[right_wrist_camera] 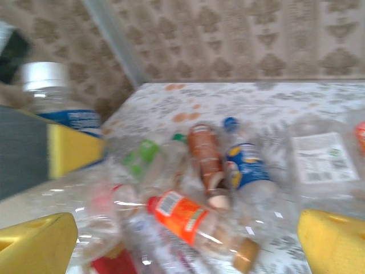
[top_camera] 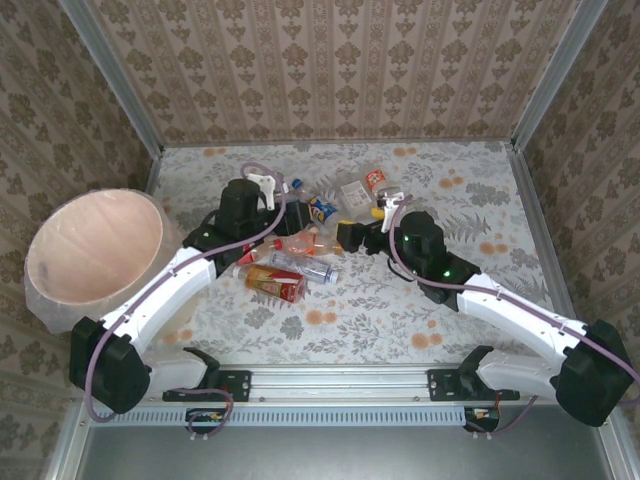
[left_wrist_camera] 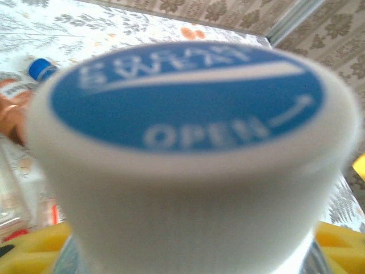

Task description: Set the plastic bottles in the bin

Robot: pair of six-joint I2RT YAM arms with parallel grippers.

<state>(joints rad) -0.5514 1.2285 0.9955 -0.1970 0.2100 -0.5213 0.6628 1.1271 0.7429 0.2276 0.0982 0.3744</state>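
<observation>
Currently: my left end effector, clamped on a white-capped bottle; my right end effector, spread wide, empty, beside loose plastic bottles on worktop.

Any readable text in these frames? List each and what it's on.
"OPEN" with an arrow: top of the white-capped bottle.
"SWEAT": same cap, barely legible; the word above it is blurred.
Too blurred: orange label, blue label, white label.
Too small: top-view labels.
</observation>
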